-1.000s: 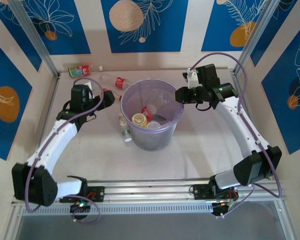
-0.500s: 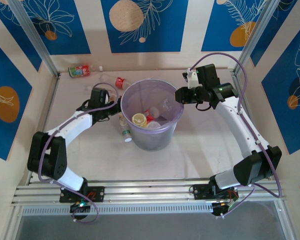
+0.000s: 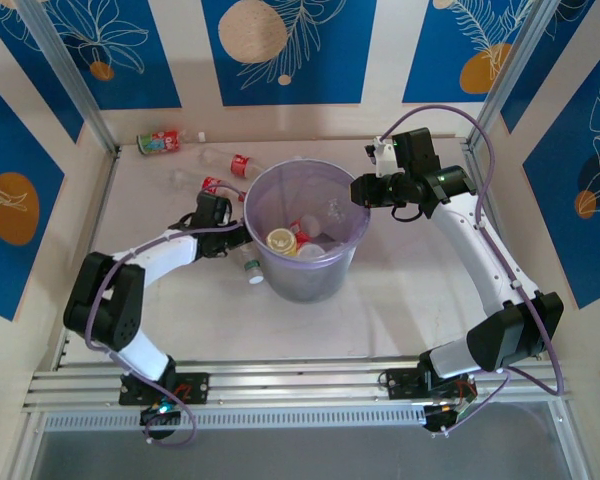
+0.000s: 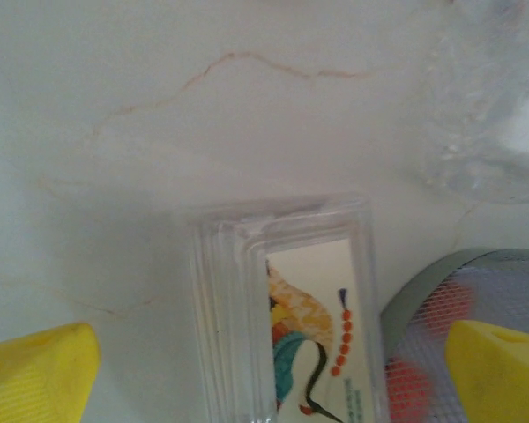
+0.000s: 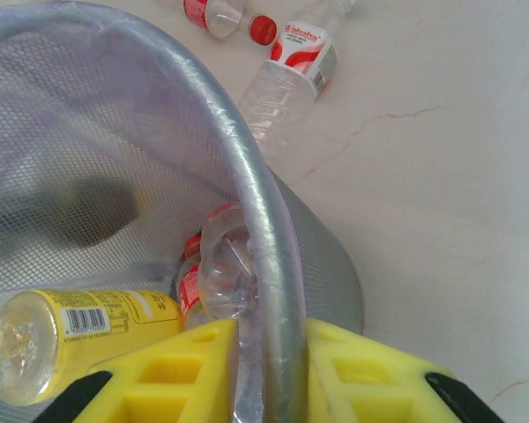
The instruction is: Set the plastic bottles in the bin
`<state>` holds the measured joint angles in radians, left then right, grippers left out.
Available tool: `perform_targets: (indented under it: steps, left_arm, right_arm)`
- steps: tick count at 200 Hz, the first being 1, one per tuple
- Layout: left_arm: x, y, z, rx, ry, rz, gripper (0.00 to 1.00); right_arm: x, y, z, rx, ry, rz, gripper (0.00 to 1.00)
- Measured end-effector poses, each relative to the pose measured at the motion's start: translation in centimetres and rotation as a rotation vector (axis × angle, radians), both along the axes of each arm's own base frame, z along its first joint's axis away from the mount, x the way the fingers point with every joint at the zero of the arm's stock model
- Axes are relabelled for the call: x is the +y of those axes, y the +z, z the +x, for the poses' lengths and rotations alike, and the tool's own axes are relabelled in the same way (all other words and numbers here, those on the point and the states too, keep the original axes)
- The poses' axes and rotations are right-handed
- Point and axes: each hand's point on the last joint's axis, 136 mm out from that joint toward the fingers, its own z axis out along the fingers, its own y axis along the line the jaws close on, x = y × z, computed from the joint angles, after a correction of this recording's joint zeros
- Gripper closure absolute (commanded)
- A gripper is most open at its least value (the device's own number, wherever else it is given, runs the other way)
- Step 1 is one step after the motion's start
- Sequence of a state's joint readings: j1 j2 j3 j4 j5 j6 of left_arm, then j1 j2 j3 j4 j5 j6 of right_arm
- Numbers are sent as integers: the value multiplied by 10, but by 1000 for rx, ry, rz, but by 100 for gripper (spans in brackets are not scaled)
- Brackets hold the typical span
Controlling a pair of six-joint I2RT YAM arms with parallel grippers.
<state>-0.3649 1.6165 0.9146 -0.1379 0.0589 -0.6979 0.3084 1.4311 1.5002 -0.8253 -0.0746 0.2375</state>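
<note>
The pale-purple bin [image 3: 305, 285] stands mid-table with a yellow can and red-labelled plastic bottles [image 3: 298, 235] inside. My right gripper [image 3: 365, 190] is shut on its rim [image 5: 247, 176], one finger inside and one outside [image 5: 273, 370]. My left gripper [image 3: 230, 237] is low beside the bin's left wall, open. A small clear bottle with a colourful label [image 4: 286, 300] lies between its yellow fingers [image 4: 35, 370], untouched; its white cap [image 3: 254, 278] pokes out. Three more bottles lie at the back left: [image 3: 160, 142], [image 3: 228, 160], [image 3: 202, 184].
The bin's mesh wall [image 4: 485, 291] is right beside my left gripper's right finger. A crumpled clear bottle [image 4: 502, 115] lies just beyond. Metal posts and walls close the table at the back corners. Bare table lies right of and in front of the bin.
My left arm has swung right and down to the bin's left side, over the small bottle. The right arm has stayed on the rim.
</note>
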Motion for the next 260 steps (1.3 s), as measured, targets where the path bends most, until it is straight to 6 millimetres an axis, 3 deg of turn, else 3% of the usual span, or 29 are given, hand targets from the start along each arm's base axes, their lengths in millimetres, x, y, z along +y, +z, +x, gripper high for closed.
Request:
perform_targets:
  steps: [62, 120, 180, 260]
  left_arm:
    - [-2, -14, 2, 16, 9, 0, 4]
    - [0, -23, -4, 25, 29, -1, 22]
    - [4, -18, -3, 2, 43, 12, 38]
    - [6, -14, -3, -8, 50, 18, 41]
  right_arm:
    - [1, -1, 0, 1, 0, -6, 77]
    - [1, -3, 2, 8, -1, -9, 77]
    - [2, -4, 1, 10, 2, -10, 77]
    - [2, 0, 1, 4, 1, -8, 77]
